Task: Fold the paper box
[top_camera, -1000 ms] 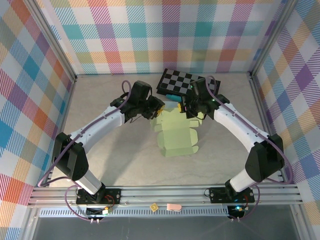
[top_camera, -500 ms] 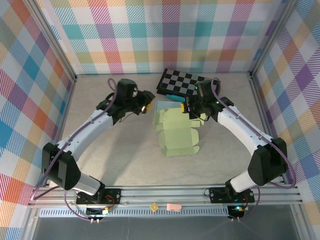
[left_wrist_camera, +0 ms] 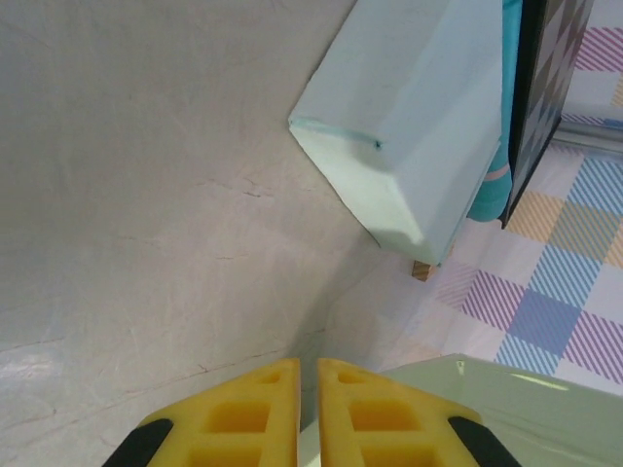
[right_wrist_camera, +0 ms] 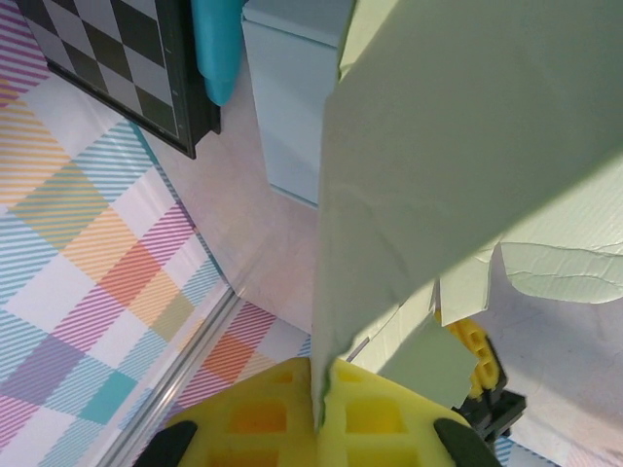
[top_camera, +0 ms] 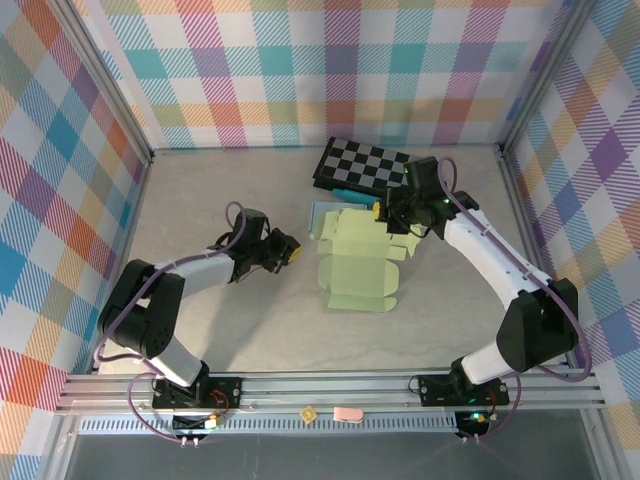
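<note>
The paper box point(top_camera: 356, 275) is a pale green flat cut-out lying mid-table, its far flaps raised. My right gripper point(top_camera: 386, 213) is shut on the far edge of that sheet; in the right wrist view the paper box point(right_wrist_camera: 467, 146) runs straight into the shut yellow fingers point(right_wrist_camera: 370, 418) of the right gripper point(right_wrist_camera: 319, 413). My left gripper point(top_camera: 287, 250) hangs low over the table just left of the sheet, apart from it. In the left wrist view the left gripper point(left_wrist_camera: 308, 409) has its jaws together with nothing between them, and a corner of the paper box point(left_wrist_camera: 516, 399) lies to the right.
A light blue box point(top_camera: 325, 214) lies behind the sheet, with a teal object point(top_camera: 345, 192) and a black checkerboard point(top_camera: 365, 165) beyond it. The plaid walls close in on three sides. Bare tabletop point(top_camera: 200, 200) lies left of the left arm.
My left gripper has pulled back from the sheet's far left flaps, dropped low to the left and closed empty. The right gripper kept its grip and shifted slightly right.
</note>
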Tool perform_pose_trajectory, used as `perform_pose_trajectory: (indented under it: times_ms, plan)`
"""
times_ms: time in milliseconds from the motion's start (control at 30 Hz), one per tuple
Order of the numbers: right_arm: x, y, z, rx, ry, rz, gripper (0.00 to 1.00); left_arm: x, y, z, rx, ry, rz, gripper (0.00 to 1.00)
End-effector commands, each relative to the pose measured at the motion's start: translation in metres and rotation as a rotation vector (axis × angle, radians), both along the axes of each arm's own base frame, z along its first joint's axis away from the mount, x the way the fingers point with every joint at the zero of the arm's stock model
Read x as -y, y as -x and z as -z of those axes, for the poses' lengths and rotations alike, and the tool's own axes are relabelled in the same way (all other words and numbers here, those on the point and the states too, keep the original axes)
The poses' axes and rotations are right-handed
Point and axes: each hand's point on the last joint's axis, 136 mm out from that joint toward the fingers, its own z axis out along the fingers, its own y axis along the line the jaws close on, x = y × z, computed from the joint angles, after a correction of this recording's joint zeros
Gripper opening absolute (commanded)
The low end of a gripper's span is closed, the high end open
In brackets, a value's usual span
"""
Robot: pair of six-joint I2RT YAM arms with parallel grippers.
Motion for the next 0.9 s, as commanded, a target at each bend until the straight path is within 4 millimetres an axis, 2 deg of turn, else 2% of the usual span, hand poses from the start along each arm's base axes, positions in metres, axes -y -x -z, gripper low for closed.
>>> perform_pose_trajectory:
  times_ms: [0,133,233,467,667,867]
  plan:
    - [0.0,-0.001,-0.017,0.013,-0.056,0.019,0.0,0.022,-0.01,-0.022,0.123,0.109,0.006,0.13]
    - [0.001,-0.003,-0.015,0.014,-0.065,0.027,0.0,0.04,-0.013,-0.013,0.135,0.199,-0.005,0.14]
    - [0.0,-0.004,-0.015,0.011,-0.069,0.024,0.0,0.04,-0.018,-0.01,0.151,0.25,-0.056,0.15]
    - [0.002,-0.006,-0.015,0.016,-0.073,0.027,0.0,0.05,-0.02,-0.02,0.181,0.263,-0.042,0.2]
    - [0.003,-0.008,-0.011,0.017,-0.087,0.041,0.0,0.066,-0.007,-0.023,0.189,0.269,-0.009,0.24]
    - [0.003,-0.014,-0.012,0.038,-0.093,0.037,0.0,0.068,0.003,-0.032,0.222,0.216,0.004,0.3]
